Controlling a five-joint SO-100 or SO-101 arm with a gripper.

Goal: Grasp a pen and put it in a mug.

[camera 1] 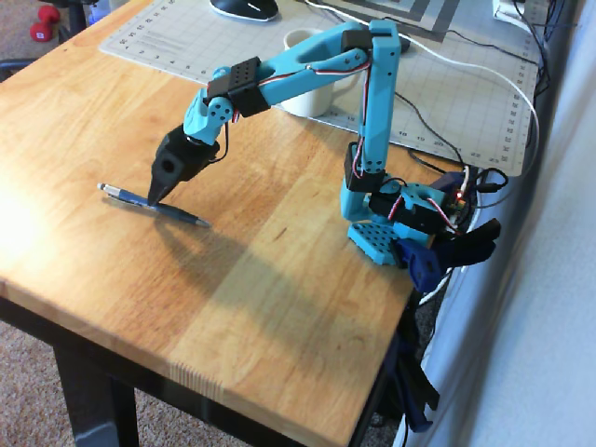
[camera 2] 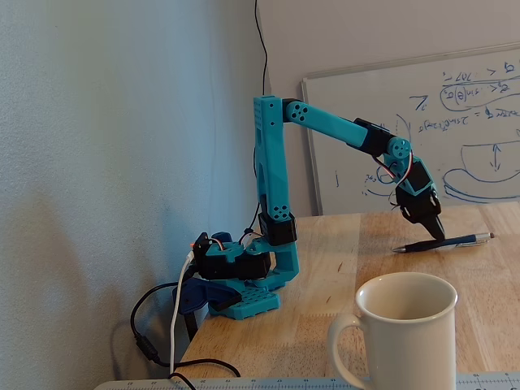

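The wooden table (camera 1: 279, 279) is seen from above and at a slant in the overhead view, with the whole arm (camera 1: 307, 70) taken in. The fixed view is set low at the table's edge, close behind the mug (camera 2: 404, 329). Arm and pen (camera 2: 443, 242) are shared.
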